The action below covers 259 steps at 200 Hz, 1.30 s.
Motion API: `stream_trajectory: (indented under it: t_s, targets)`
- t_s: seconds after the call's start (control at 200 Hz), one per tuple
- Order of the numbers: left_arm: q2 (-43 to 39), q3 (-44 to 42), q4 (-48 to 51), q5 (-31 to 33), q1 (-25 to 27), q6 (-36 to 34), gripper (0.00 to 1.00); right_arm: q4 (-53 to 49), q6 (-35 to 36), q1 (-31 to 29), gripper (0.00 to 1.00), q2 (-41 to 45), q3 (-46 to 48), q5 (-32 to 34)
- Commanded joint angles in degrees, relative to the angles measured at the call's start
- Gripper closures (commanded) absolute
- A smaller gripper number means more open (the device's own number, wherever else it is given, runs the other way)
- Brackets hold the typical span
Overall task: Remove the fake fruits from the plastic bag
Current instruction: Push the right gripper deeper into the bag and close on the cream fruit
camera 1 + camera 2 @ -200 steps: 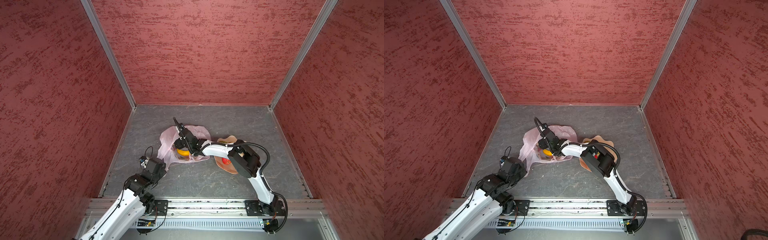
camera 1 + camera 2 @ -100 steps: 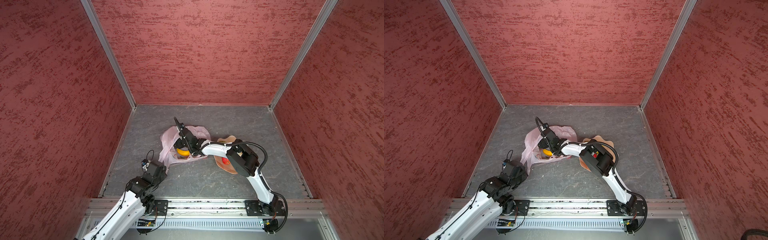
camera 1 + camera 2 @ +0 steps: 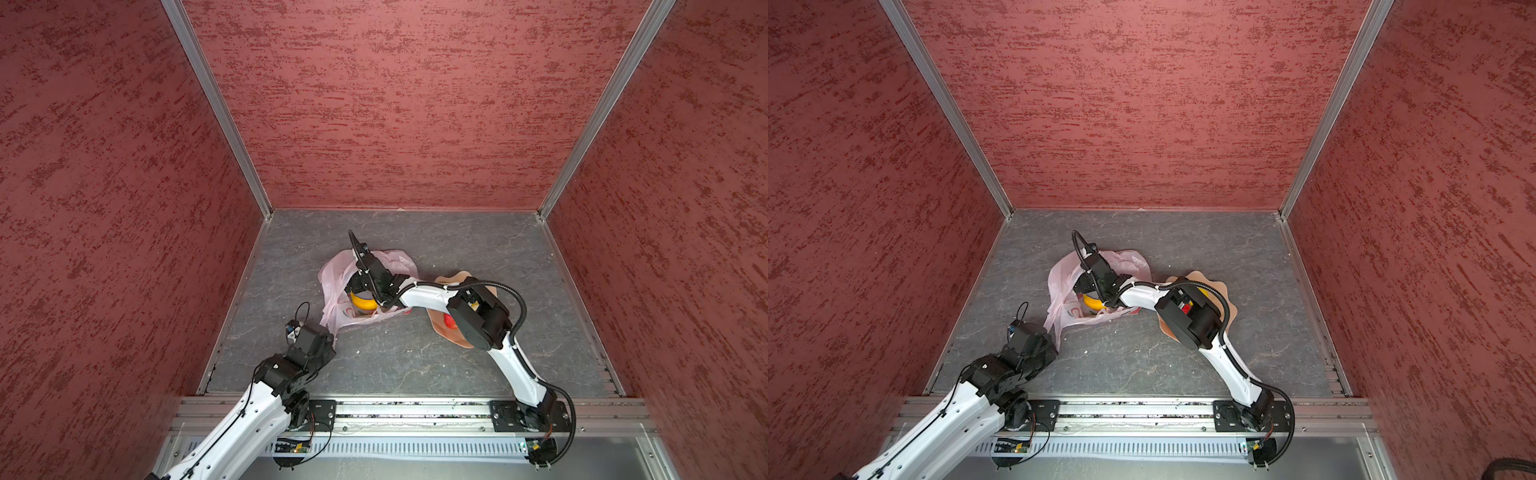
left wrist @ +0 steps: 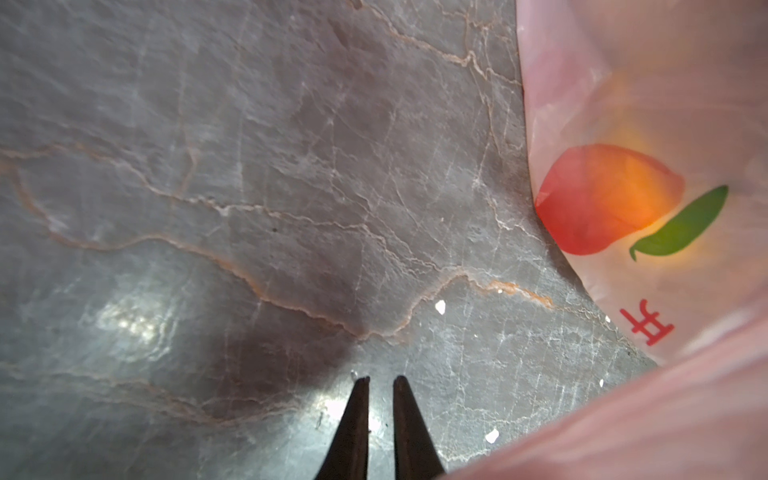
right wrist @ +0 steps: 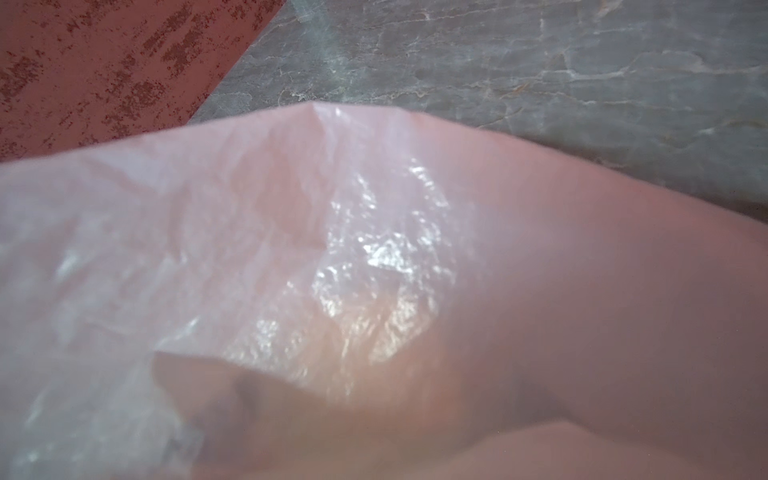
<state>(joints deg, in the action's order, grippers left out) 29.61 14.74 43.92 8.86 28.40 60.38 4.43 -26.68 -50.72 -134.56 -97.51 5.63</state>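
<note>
- Crinkly, translucent pink plastic bag with red fruit prints lies left of centre on the grey floor, a yellow fake fruit inside.
- Its long axis runs toward the left gripper, nearly closed beside its near end.
- The right gripper reaches into the bag's mouth; its spread cannot be told.

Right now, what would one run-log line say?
left gripper shut beside bag | right gripper in bag mouth by yellow fruit | red fruit in bowl

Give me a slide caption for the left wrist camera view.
The left fingers, nearly closed, over the grey marbled table, beside the pink plastic bag with its red fruit print.
</note>
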Motion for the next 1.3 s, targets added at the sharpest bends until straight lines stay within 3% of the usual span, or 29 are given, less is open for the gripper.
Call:
stream_trajectory:
  t_s: [0.0,0.321,0.736,1.292]
  targets:
    - [-0.2,-0.4,0.8,-0.1,1.4,1.3,0.86,-0.6,-2.5,0.7,0.06,-1.9,-2.9,0.5]
    - [1.0,-1.4,-1.1,1.7,7.5,5.7,0.86,-4.5,-5.2,1.0,0.07,-5.2,-8.5,2.7]
    - [1.3,-1.4,-0.7,4.9,13.2,9.6,0.87,-7.8,-6.9,1.2,0.16,-7.5,-11.7,4.7]
    - [-0.7,0.2,2.1,8.1,14.2,11.7,0.87,-3.1,-6.5,1.7,0.44,-3.9,-5.2,2.3]
